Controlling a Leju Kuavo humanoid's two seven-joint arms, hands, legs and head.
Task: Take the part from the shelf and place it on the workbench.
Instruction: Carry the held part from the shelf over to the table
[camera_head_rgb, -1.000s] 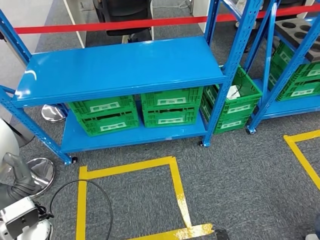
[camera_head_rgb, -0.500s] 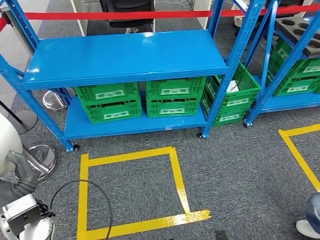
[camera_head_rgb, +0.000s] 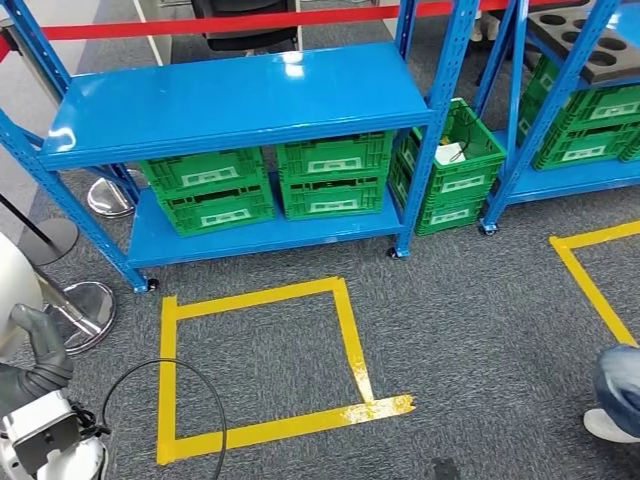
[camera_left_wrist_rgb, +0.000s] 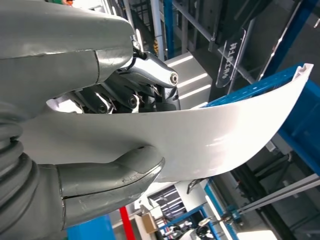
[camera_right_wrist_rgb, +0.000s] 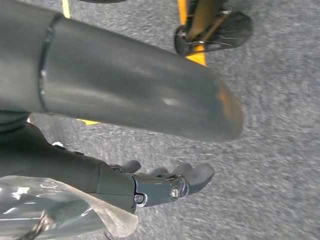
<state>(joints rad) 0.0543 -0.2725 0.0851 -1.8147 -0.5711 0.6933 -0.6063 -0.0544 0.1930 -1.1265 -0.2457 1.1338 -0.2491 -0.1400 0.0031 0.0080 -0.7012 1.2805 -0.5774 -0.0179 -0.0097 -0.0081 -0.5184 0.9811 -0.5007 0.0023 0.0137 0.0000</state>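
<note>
White curved part (camera_left_wrist_rgb: 211, 131) sits clamped in the left hand (camera_left_wrist_rgb: 94, 120), thick grey thumb under it, darker fingers (camera_left_wrist_rgb: 124, 97) over the top, the glossy blade sweeping out to a tip against the blue racking behind. From the head view that left hand (camera_head_rgb: 38, 355) rides low at the robot's left side, the part's white edge (camera_head_rgb: 13, 290) peeking just above it. Ahead stands the blue shelf (camera_head_rgb: 234, 95), top deck bare, green crates (camera_head_rgb: 207, 190) stacked on the lower level, more green crates on the neighbouring rack. Yellow tape square (camera_head_rgb: 256, 370) lies on the grey carpet in front, a black cable (camera_head_rgb: 189, 385) looping across its corner. Right hand (camera_right_wrist_rgb: 162, 182) hangs over the carpet, fingers loosely extended, holding nothing. A person's shoe and trouser leg (camera_head_rgb: 615, 395) at the far right
</note>
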